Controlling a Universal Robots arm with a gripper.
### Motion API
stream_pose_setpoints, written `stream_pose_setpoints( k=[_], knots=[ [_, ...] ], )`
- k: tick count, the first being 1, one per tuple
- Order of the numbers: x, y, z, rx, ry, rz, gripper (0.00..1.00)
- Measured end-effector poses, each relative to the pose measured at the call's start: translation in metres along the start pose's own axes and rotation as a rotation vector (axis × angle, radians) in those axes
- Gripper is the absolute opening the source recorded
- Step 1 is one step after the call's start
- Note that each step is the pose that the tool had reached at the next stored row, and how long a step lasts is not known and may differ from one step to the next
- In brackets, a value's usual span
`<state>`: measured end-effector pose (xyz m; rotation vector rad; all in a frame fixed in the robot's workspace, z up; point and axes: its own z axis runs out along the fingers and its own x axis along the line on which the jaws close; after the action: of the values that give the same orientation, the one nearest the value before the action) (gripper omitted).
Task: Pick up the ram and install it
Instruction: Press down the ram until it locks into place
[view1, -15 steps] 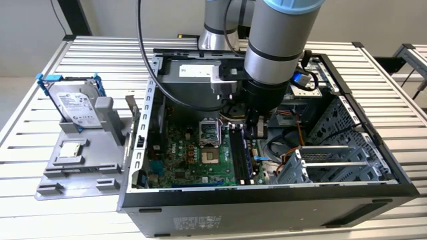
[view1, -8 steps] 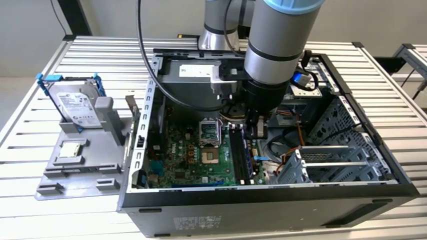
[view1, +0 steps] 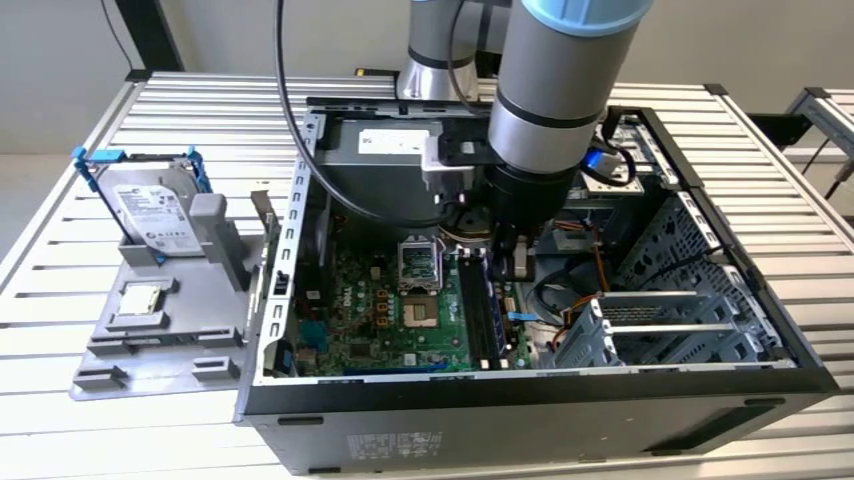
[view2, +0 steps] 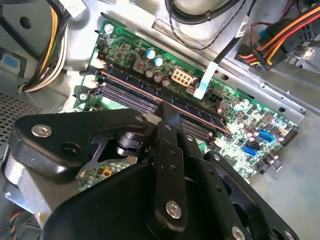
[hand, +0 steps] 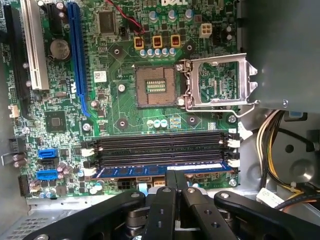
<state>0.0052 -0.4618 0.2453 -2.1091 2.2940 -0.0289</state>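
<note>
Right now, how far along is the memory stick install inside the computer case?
Done: the thin blue-green ram stick already lies along the outermost long black slot on the green motherboard, clear of the holder. In hand: the black pincer sits right over the stick's middle, fingers drawn together. Left: whether it is fully seated and latched cannot be told; the neighbouring black slots stand empty.

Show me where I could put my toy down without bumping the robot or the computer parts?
Bare slats of the table lie in front of the grey tray, and more behind the hard drive, toward the far edge. Inside the computer case it is crowded: the gripper sits at the ram among slots and cables.
</note>
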Motion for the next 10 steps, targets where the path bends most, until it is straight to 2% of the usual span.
stream_pose_setpoints(
  k=[4,10],
  knots=[
    [0.0013,-0.0014,0.0009,-0.0006,-0.0002,0.000,0.00],
    [0.0016,-0.0012,0.0117,-0.0006,-0.0002,0.000,0.00]
  ],
)
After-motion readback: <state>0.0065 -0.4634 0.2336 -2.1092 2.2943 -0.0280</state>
